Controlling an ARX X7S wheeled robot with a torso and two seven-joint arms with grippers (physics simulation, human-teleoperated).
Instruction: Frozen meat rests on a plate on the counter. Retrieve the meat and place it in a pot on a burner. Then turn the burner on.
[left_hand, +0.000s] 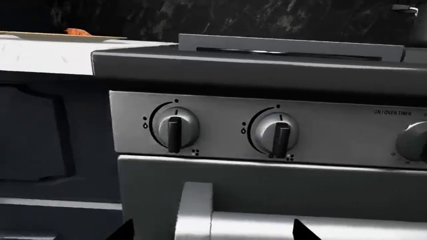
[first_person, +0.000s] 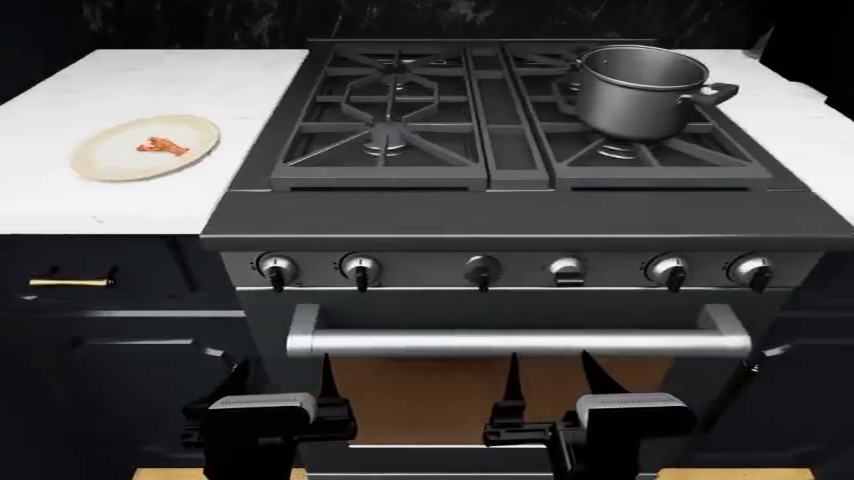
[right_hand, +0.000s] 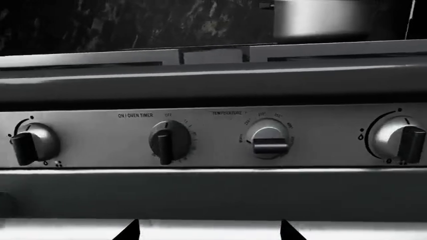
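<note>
Dim, soft renders; wrist views blurred, backdrop nearly black.

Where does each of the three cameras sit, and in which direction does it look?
Head view: high on the robot, looking forward and down over the stove, pot, plate with frozen meat; both grippers, left and right, show low.
Left wrist view: low, facing the stove's left knobs; only fingertips show.
Right wrist view: low, facing the middle knobs; only fingertips show.
Shared: the knob panel; pot also in the right wrist view.
</note>
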